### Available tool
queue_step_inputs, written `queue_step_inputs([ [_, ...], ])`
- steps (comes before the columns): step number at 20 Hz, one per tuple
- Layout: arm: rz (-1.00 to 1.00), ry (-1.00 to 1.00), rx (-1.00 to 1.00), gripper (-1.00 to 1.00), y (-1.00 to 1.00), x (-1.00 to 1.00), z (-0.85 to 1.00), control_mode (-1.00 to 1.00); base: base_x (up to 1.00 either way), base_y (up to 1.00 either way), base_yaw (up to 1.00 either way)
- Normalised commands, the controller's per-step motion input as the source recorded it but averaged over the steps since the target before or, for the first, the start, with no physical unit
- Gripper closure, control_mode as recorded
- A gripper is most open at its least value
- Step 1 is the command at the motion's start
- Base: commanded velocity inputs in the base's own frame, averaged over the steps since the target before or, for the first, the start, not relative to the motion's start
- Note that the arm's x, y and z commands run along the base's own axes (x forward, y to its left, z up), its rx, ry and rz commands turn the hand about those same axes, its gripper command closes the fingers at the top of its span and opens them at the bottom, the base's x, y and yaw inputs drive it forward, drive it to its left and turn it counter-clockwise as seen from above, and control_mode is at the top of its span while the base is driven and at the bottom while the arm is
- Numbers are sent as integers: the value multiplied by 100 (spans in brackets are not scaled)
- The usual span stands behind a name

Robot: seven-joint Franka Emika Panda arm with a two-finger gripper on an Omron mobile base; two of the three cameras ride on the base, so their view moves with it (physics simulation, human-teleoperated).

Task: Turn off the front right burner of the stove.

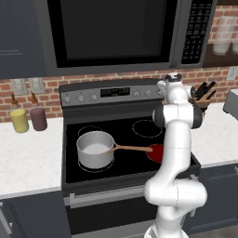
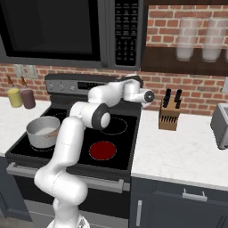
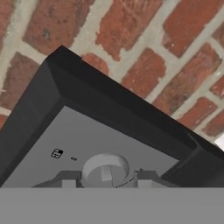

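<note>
Pincer [image 3: 103,181] fingertips flank a back-panel knob [image 3: 105,168], spread apart; the right base camera shows the front right burner [image 2: 103,150] glowing red.

No text, number or brand is legible. The stove's [image 1: 111,135] back panel carries a digital display [image 1: 115,91] with blurred bright marks. The microwave [image 2: 67,31] keypad [image 2: 124,31] shows rows of unreadable pale marks. A small unreadable symbol [image 3: 56,153] sits beside a knob [image 3: 105,168].

You had the steel saucepan with a wooden handle [image 1: 95,148] on the black glass-top stove [image 1: 125,165], front left; the red round front right burner [image 2: 103,150] lay right of it, the wooden knife block [image 2: 169,116] beyond on the counter [image 2: 187,153].
</note>
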Motion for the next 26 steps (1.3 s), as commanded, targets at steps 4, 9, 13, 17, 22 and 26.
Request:
queue_step_inputs([
  [4,0,0,0,100,0,0,0,-100,0,0,0],
  [9,-1,0,2,100,0,0,0,-100,0,0,0],
  [13,-11,0,15,100,0,0,0,-100,0,0,0],
  [17,-18,0,23,100,0,0,0,-100,0,0,0],
  [22,-21,0,26,100,0,0,0,-100,0,0,0],
  [26,-22,0,30,100,0,0,0,-100,0,0,0],
])
